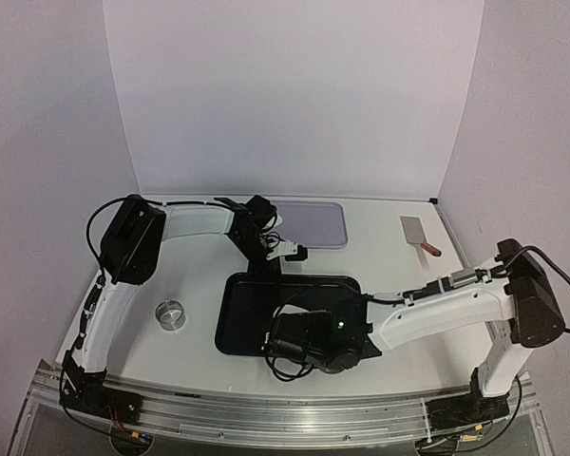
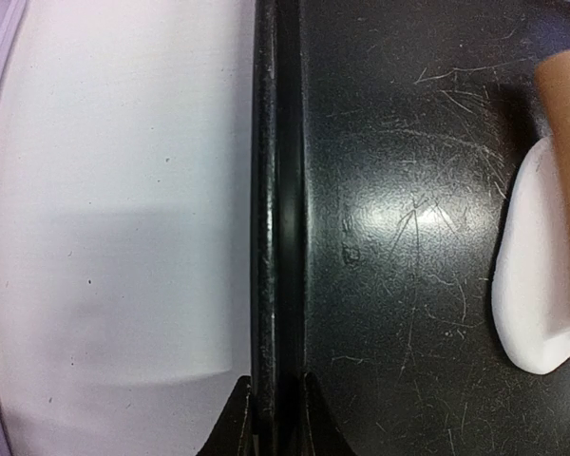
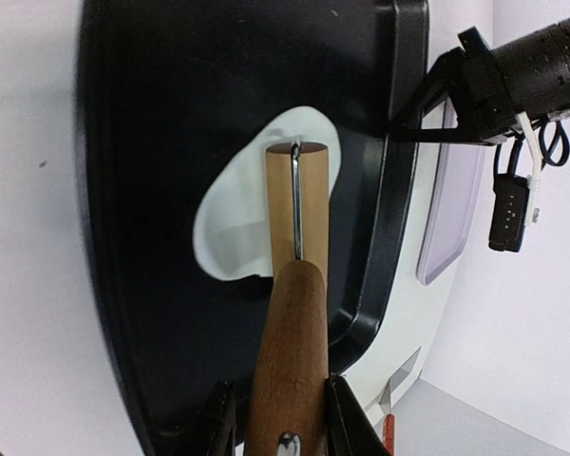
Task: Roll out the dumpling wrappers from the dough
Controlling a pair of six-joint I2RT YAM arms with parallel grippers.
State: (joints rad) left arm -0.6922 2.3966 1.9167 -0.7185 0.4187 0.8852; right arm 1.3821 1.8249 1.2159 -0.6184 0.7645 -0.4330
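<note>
The left gripper (image 2: 275, 413) pinches the black tray (image 2: 269, 190) by its rim to steady it — the right gripper (image 3: 283, 418), closed around the wooden roller (image 3: 297, 204), presses it flat onto the dough (image 3: 230, 223).

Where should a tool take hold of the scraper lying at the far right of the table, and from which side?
The scraper is probably best taken by its short reddish handle, straight down from above, the tool closing across it. Its blade lies flat on the table, leaving no edge to pinch, while the handle sticks out clear toward the near right.
</note>
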